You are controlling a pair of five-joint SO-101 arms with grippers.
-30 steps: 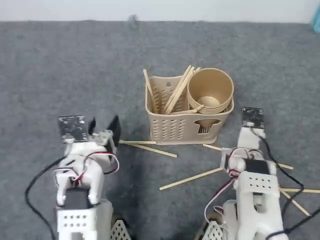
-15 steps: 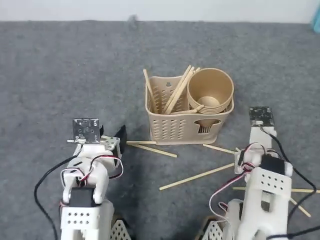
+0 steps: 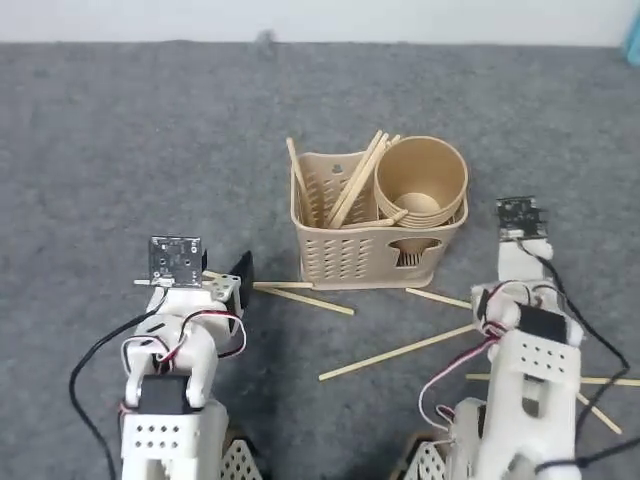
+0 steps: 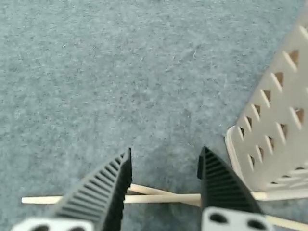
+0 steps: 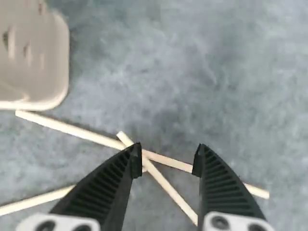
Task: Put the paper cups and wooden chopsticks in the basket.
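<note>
The beige slotted basket (image 3: pixel 350 255) stands mid-table with stacked paper cups (image 3: pixel 422 180) and several wooden chopsticks (image 3: pixel 355 180) leaning inside. Loose chopsticks lie on the grey carpet: a pair (image 3: pixel 300 293) at the basket's front left, one (image 3: pixel 385 357) in the middle, more (image 3: pixel 600 382) at the right. My left gripper (image 4: pixel 166 151) is open, low over the crossed pair (image 4: pixel 163 196) beside the basket corner (image 4: pixel 269 139). My right gripper (image 5: pixel 168 146) is open above two crossed chopsticks (image 5: pixel 159 161), with the basket (image 5: pixel 31 57) off to one side.
Both arm bases (image 3: pixel 165 430) stand at the near table edge. Grey carpet stretches open behind and to the left of the basket. A pale wall strip (image 3: pixel 320 20) bounds the far side.
The left arm swung right and down toward the chopsticks by the basket, then held. The right arm shifted right, then stretched a little farther from its base.
</note>
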